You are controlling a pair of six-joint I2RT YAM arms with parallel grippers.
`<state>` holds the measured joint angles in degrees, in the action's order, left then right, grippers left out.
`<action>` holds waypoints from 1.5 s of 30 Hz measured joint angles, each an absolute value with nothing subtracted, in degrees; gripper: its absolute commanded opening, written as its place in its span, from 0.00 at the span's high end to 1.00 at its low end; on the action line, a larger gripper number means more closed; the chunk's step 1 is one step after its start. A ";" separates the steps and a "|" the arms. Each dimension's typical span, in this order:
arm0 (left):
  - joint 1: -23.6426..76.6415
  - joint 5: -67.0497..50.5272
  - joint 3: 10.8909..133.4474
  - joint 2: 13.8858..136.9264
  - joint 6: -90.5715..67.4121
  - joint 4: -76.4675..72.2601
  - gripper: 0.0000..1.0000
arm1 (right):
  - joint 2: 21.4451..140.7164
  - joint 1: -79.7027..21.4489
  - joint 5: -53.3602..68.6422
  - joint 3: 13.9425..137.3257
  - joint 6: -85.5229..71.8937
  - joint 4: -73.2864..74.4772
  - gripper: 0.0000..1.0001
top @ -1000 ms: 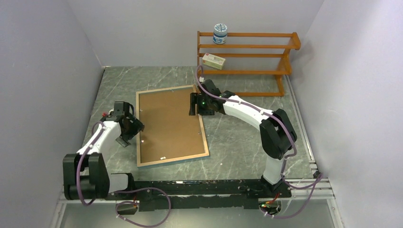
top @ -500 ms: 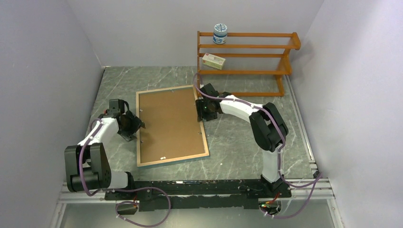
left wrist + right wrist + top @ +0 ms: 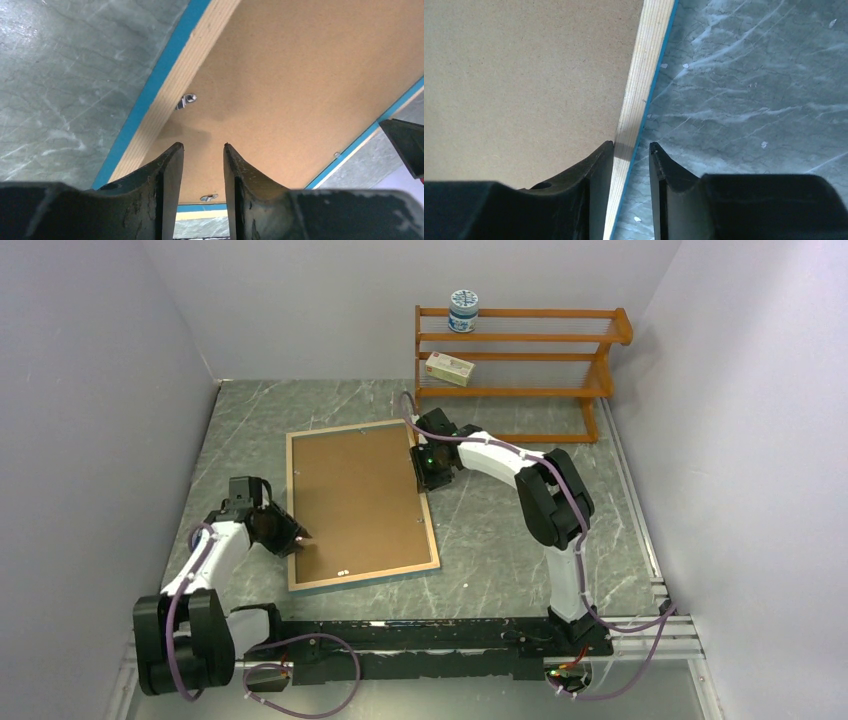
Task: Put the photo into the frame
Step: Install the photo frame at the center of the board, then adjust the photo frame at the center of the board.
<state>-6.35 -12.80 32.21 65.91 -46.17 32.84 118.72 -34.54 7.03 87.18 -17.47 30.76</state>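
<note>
Straddling the frame (image 3: pixel 645 75) edge, right gripper (image 3: pixel 631 146) sits slightly parted.

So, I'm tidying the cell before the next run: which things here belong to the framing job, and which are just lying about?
Job: frame, face down; brown backing board in it; left gripper and right gripper at its side edges. Photo not in view.
Lying about: wooden shelf rack; round tin and small box on it.
</note>
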 measured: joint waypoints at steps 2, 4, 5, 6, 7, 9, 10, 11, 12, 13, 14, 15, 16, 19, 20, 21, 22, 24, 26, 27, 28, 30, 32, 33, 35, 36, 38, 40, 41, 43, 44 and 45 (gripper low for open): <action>-6.33 -12.75 32.60 64.10 -46.09 33.76 0.52 | 118.72 -34.52 6.87 87.39 -16.78 30.98 0.56; -6.33 -12.43 34.00 63.44 -45.71 34.98 0.46 | 118.67 -34.35 6.59 87.39 -16.23 31.18 0.52; -6.33 -12.08 35.20 63.51 -45.58 35.44 0.43 | 118.50 -34.30 6.48 87.39 -16.08 31.27 0.51; -6.33 -11.79 36.67 63.86 -45.25 35.51 0.40 | 118.21 -34.26 6.50 87.20 -16.08 31.35 0.50; -6.33 -11.64 38.74 64.60 -44.99 35.53 0.37 | 117.69 -34.28 6.50 86.72 -16.12 31.20 0.50; -6.33 -11.70 42.96 66.98 -44.21 34.52 0.33 | 114.50 -34.39 7.31 83.11 -17.28 29.74 0.49; -6.33 -12.01 45.78 69.14 -43.81 33.54 0.32 | 111.68 -34.41 8.47 79.96 -18.48 28.86 0.48; -6.33 -12.47 48.23 71.40 -43.22 32.49 0.31 | 109.23 -34.46 9.76 77.32 -19.35 27.94 0.48; -6.35 -13.08 51.37 74.59 -42.54 31.27 0.30 | 105.93 -34.61 11.60 73.91 -20.69 26.68 0.47; -6.35 -13.98 55.51 78.96 -41.45 29.41 0.29 | 102.61 -34.85 13.52 70.74 -21.80 25.43 0.47; -6.35 -14.44 57.49 81.32 -40.82 28.36 0.29 | 99.48 -35.31 15.27 67.70 -22.90 24.01 0.46; -6.35 -15.18 60.60 84.73 -39.72 27.97 0.28 | 97.17 -35.83 16.45 65.76 -23.64 23.31 0.46; -6.35 -15.64 64.71 88.79 -38.46 27.92 0.28 | 94.80 -36.75 17.58 63.70 -24.25 22.31 0.46; -6.35 -16.45 79.42 102.63 -34.44 26.33 0.27 | 89.32 -41.60 20.27 58.54 -25.34 19.59 0.45; -6.35 -16.69 83.90 106.69 -33.21 25.98 0.26 | 88.27 -43.38 20.95 57.23 -25.50 19.03 0.45; -6.35 -16.82 87.46 110.02 -32.01 25.41 0.25 | 87.31 -45.32 21.54 55.81 -25.67 18.52 0.45; -6.35 -17.08 91.11 113.45 -30.79 24.82 0.25 | 86.67 -47.27 22.00 54.41 -25.82 18.02 0.45; -6.35 -17.54 98.26 119.92 -28.71 24.60 0.25 | 86.11 -50.28 23.09 51.86 -26.37 17.28 0.45; -6.35 -18.04 104.40 124.99 -27.14 25.12 0.25 | 86.04 -52.18 23.83 48.95 -27.31 16.29 0.45; -6.37 -18.28 108.05 127.96 -26.37 25.32 0.25 | 86.11 -52.66 24.14 47.57 -27.79 16.25 0.45; -6.39 -18.44 111.28 130.50 -25.87 25.36 0.25 | 86.17 -53.01 24.27 46.44 -28.40 16.21 0.45; -6.39 -18.85 114.89 133.93 -25.08 25.21 0.26 | 86.54 -53.60 24.38 45.25 -29.23 16.27 0.45; -6.42 -19.62 116.07 136.05 -24.40 25.02 0.28 | 87.42 -53.84 24.27 45.28 -29.87 16.19 0.45; -6.44 -20.03 116.11 136.79 -23.99 24.86 0.28 | 87.90 -53.95 24.08 45.28 -30.02 16.21 0.45; -6.44 -21.19 116.03 138.23 -22.94 24.97 0.29 | 89.25 -54.06 23.18 45.30 -30.37 16.80 0.45; -6.44 -21.82 115.72 138.74 -22.44 24.99 0.30 | 89.91 -54.04 22.63 45.30 -30.63 17.10 0.46; -6.52 -23.68 114.83 139.00 -21.61 24.45 0.32 | 90.48 -53.80 21.91 45.25 -31.27 17.52 0.46; -6.61 -25.28 113.78 138.69 -20.51 23.79 0.32 | 90.43 -53.28 21.08 45.25 -31.79 17.56 0.47; -6.68 -26.26 112.60 138.17 -19.77 23.00 0.32 | 90.43 -52.80 20.80 45.25 -32.14 17.63 0.49; -6.76 -27.97 108.86 136.29 -18.57 21.32 0.32 | 90.32 -51.22 20.01 45.28 -32.67 17.96 0.51; -6.76 -28.67 106.24 134.74 -18.15 20.62 0.32 | 90.24 -50.09 19.66 45.28 -32.82 18.39 0.51; -6.76 -28.51 103.20 132.88 -17.43 19.00 0.32 | 90.13 -48.75 19.46 45.28 -33.04 19.03 0.52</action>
<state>-6.76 -28.51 103.20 132.88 -17.43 19.00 90.13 -48.75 19.46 45.28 -33.04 19.03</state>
